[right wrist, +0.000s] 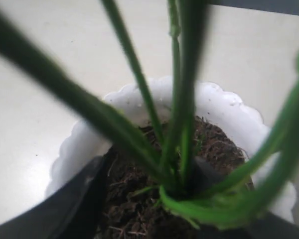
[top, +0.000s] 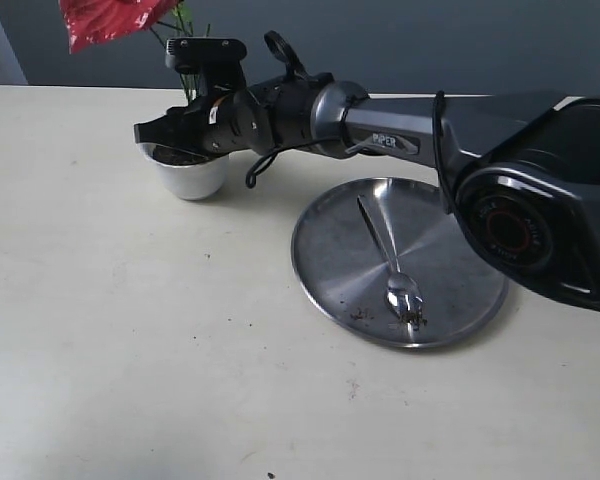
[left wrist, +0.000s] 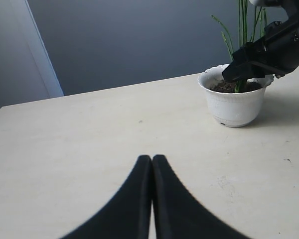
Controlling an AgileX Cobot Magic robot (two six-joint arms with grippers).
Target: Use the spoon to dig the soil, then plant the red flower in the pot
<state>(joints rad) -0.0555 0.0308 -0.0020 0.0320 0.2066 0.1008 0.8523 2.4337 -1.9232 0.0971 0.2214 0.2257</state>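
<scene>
The red flower (top: 108, 20) stands upright in the small white pot (top: 192, 178), its green stems (right wrist: 177, 124) sunk into the dark soil (right wrist: 134, 204). My right gripper (top: 148, 140) reaches across over the pot's mouth. It is open, with the stems between its black fingers (right wrist: 77, 196), closer to one finger. The silver spoon (top: 392, 268) lies on the round steel plate (top: 330, 250), with dirt crumbs by its bowl. My left gripper (left wrist: 152, 159) is shut and empty, high over bare table, with the pot (left wrist: 234, 104) well beyond it.
The steel plate lies to the right of the pot, under the right arm's forearm (top: 400, 125). A few soil crumbs (top: 352, 388) lie on the cream table in front of the plate. A grey wall backs the table's far edge.
</scene>
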